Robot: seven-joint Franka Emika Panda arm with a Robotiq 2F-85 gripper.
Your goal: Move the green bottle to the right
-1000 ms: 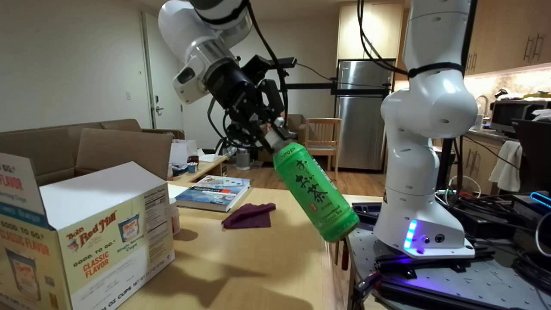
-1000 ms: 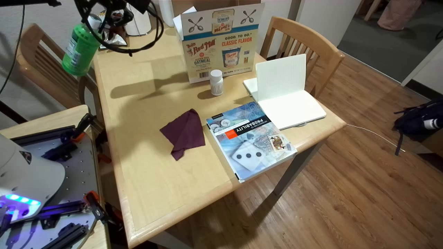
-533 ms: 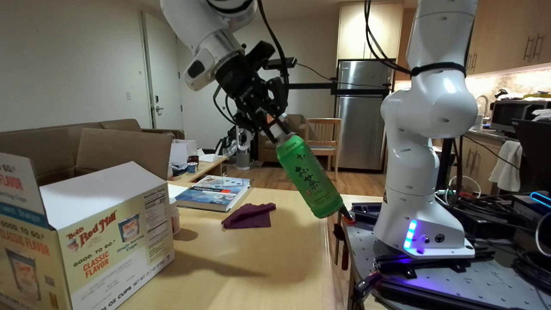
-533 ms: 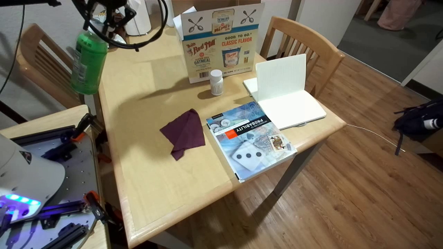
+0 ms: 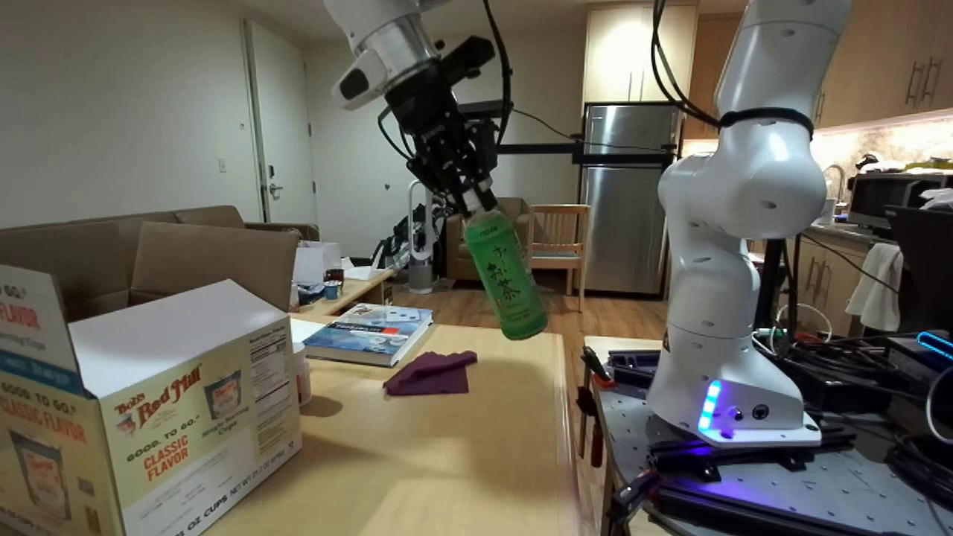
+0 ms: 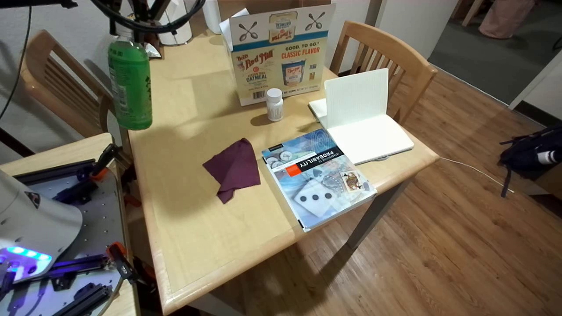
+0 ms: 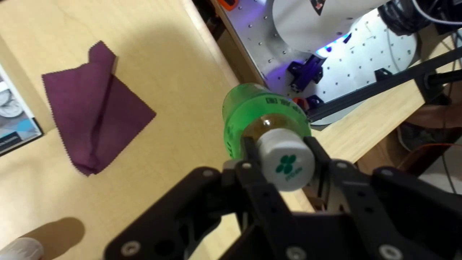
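The green bottle (image 5: pixel 506 275) has moved left and farther off in an exterior view, and it leans less. The gripper (image 7: pixel 281 144) is holding it by its top. It hangs in the air near the right edge of the worktop (image 5: pixel 417 469), right of the purple cloth (image 5: pixel 432 374). This looks like the carrying part. Next it should stand straight, come down gently, and be let go.

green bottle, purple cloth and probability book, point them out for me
Green bottle (image 5: pixel 508 277), in an exterior view: on its labelled body.
Purple cloth (image 7: pixel 90 110), in the wrist view: near its middle.
Probability book (image 6: pixel 318 179), in an exterior view: on its front cover.
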